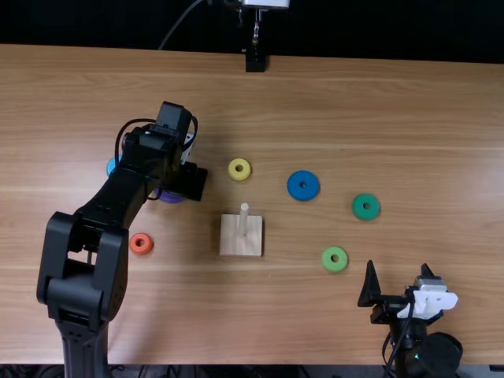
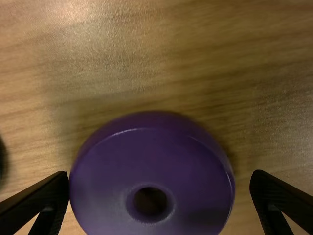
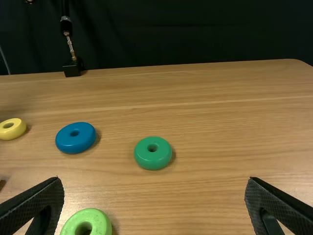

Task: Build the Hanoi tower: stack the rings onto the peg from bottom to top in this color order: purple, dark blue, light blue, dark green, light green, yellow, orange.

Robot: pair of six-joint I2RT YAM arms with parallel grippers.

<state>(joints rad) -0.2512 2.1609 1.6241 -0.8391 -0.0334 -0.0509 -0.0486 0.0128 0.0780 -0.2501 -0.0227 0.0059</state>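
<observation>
My left gripper is low over the purple ring, which it partly hides. In the left wrist view the purple ring lies between the spread fingers of my left gripper. The peg on its wooden base carries no ring. Loose on the table are the dark blue, dark green, light green, yellow and orange rings. The light blue ring is partly behind the left arm. My right gripper is open near the light green ring.
The wooden table spreads around the rings. A black stand is at its far edge. The left arm crosses the table's left side, between the orange ring and the light blue ring.
</observation>
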